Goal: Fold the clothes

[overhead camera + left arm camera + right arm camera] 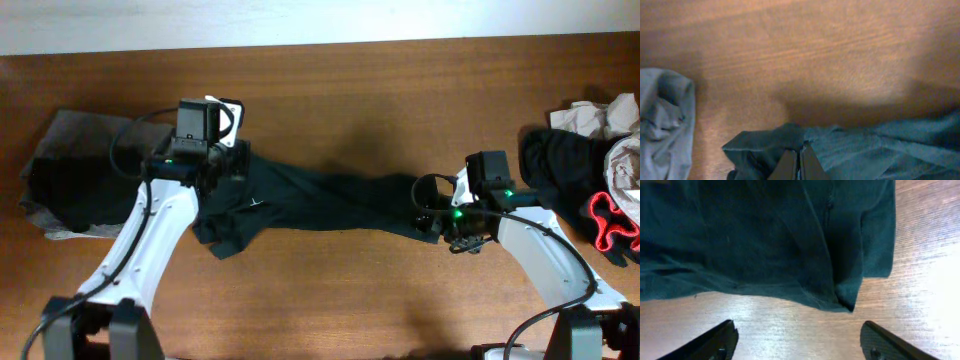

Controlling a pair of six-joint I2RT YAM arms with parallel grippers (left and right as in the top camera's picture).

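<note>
We judge spreading underway: left claw pinches the black T-shirt; right claw, wide, should next grip its end.

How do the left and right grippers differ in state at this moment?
The left gripper has its fingers pressed together, pinching a bunched edge of the black T-shirt. The right gripper stands wide open and grips nothing. Cloth bunches around the left gripper's fingers, while the right gripper's fingers sit clear of the hem, over the table. Both are at ends of the same shirt.
</note>
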